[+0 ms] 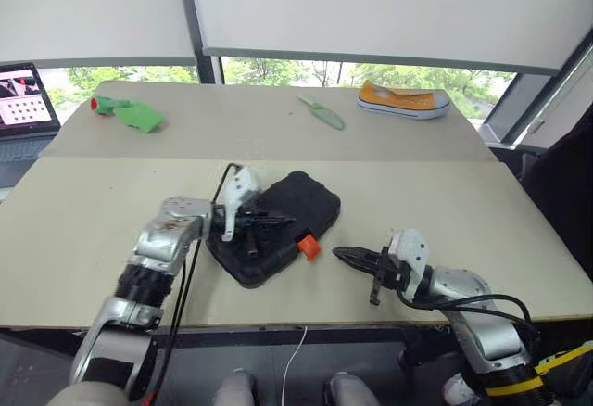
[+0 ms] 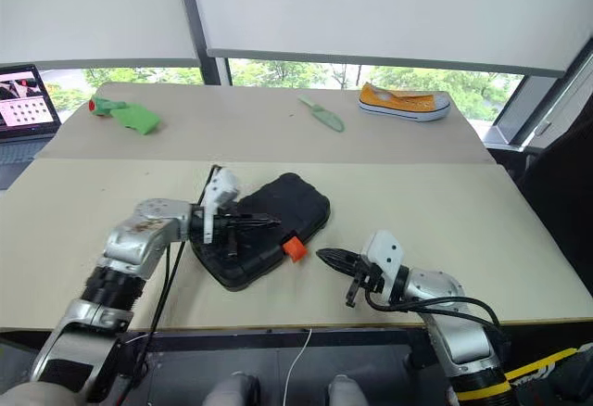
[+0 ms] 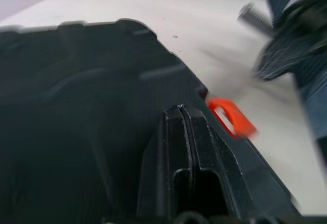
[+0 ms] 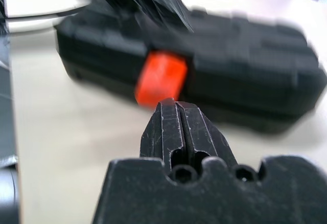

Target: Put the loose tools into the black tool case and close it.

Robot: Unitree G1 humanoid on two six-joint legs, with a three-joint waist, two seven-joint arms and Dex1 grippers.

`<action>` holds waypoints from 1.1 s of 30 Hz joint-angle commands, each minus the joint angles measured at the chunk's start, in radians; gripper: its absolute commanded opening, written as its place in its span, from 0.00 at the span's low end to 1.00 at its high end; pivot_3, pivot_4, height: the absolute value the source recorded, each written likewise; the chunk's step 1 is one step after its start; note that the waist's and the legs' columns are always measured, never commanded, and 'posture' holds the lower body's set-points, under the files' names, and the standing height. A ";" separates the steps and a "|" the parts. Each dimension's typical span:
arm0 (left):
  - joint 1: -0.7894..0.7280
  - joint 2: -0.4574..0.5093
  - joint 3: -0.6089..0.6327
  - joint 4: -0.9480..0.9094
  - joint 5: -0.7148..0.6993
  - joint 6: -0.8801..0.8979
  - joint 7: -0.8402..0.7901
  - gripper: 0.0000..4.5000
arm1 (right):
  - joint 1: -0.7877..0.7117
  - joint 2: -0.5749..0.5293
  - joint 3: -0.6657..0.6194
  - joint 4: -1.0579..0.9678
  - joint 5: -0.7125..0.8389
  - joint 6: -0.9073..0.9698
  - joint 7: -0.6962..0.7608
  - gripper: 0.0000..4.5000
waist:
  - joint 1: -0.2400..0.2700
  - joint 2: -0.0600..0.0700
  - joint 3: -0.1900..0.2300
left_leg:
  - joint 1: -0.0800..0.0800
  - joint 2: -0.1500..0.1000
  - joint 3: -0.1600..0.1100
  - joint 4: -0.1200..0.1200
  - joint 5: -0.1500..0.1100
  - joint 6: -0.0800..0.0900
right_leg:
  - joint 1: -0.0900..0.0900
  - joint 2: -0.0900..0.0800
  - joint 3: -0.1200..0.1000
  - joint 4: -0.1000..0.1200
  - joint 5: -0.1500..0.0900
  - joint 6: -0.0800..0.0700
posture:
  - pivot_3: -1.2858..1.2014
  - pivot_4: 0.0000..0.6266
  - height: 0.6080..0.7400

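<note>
Case [image 1: 287,225] lies shut; both my fingers pressed closed and empty, left [image 1: 274,220] holding the lid, right [image 1: 345,256] should press orange latch [image 1: 309,246] squarely.

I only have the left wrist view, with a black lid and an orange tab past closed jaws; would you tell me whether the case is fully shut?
Observer: From the head views the black tool case lies lid-down and looks closed, its orange latch jutting from the near edge.
Operator: Thanks. Where is the other arm?
Observer: The right gripper sits just right of the latch, jaws shut, holding nothing.
Operator: Any tools still loose?
Observer: None near the case; only a pale green trowel, an orange shoe and a green object at the table's far side.
</note>
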 commanded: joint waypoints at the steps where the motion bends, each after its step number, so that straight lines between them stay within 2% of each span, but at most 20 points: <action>1: 0.077 0.003 -0.110 0.056 0.098 -0.003 0.010 0.01 | -0.033 0.025 0.065 -0.006 -0.068 0.003 -0.022 0.00 | -0.001 0.003 -0.003 | 0.005 0.000 0.000 -0.001 0.000 0.000 | 0.005 -0.001 0.000 -0.001 -0.002 0.001 | 0.52 0.24 1.00; 4: 0.091 -0.006 -0.090 0.041 0.081 0.018 0.022 0.01 | -0.057 0.045 0.093 0.026 -0.104 0.015 -0.037 0.00 | -0.001 0.003 -0.005 | 0.015 0.000 0.001 -0.002 -0.002 0.000 | 0.013 -0.002 -0.001 -0.002 -0.007 0.003 | 0.52 0.24 1.00; 13: 0.124 0.017 -0.060 0.035 0.087 0.007 0.042 0.01 | -0.141 0.117 0.132 0.228 -0.183 -0.016 -0.064 0.00 | -0.004 0.004 -0.015 | 0.017 0.000 0.001 -0.003 -0.002 0.000 | 0.016 -0.003 -0.001 -0.002 -0.009 -0.001 | 0.52 0.24 1.00; 21: 0.142 0.003 -0.052 0.023 0.086 0.015 0.060 0.01 | -0.199 0.145 0.126 0.302 -0.194 -0.030 -0.062 0.00 | -0.006 0.005 -0.016 | 0.018 0.000 0.001 -0.003 -0.002 0.000 | 0.016 -0.003 -0.001 -0.002 -0.009 -0.001 | 0.52 0.24 1.00; 26: 0.150 -0.004 -0.042 0.024 0.075 0.019 0.064 0.01 | -0.216 0.221 0.103 0.260 -0.097 -0.039 -0.028 0.00 | -0.010 0.005 -0.016 | 0.018 0.000 0.001 -0.003 -0.002 0.000 | 0.016 -0.003 -0.001 -0.001 -0.009 -0.001 | 0.52 0.24 1.00; 33: 0.167 0.006 -0.034 0.042 0.082 0.009 0.058 0.01 | -0.219 0.230 0.056 0.237 -0.053 -0.030 -0.022 0.00 | -0.016 0.005 -0.016 | 0.019 0.000 0.001 -0.007 -0.002 0.000 | 0.013 -0.002 -0.001 -0.001 -0.007 -0.004 | 0.52 0.24 1.00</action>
